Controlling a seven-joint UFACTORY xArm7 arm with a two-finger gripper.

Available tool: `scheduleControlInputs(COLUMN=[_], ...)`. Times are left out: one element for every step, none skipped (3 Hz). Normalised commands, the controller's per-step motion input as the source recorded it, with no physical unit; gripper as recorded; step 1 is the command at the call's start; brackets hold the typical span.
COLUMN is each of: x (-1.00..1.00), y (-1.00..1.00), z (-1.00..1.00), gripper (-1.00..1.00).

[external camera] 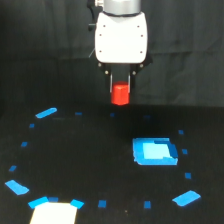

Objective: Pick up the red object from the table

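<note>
— Item one: what are we logging at the top of the exterior view?

— We are logging the white, rounded wrist housing of the arm (121, 37), and below it the dark-fingered pincer (120, 90), pointing straight down. Its two fingers are closing on either side of the small, short, bright red-orange cylinder (120, 94), so we are recording the pincer as gripping that cylinder.

— And where are we placing the cylinder?

— We are placing it between the fingers, upright, with its lower half sticking out beneath the fingertips. It appears to be hanging clear above the flat, matte black tabletop (90, 160); we are judging that from the dark gap under it, since the far edge of the surface is hard to tell from the dark curtain backdrop (40, 60).

— Other entries?

— We are listing a light-blue square patch (154, 152) towards the exterior view's right, a ring of small blue tape marks, among them two elongated strips (46, 113) at the exterior view's left, and a pale, whitish rectangle (54, 213) at the bottom edge.

— Which step are we filing this under?

— We are filing it under the lift: the grasp looks made, and the pick-up seems nearly complete.

— What is the next move calling for?

— We are noting steady grip pressure and a slow, vertical rise, because only the cylinder's upper part is sitting inside the fingers and it could slip.
</note>
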Motion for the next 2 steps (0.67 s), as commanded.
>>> scheduleControlInputs(x=[-0.17, -0.29], y=[-0.26, 0.3], z=[0.48, 0.41], gripper=[-1.0, -1.0])
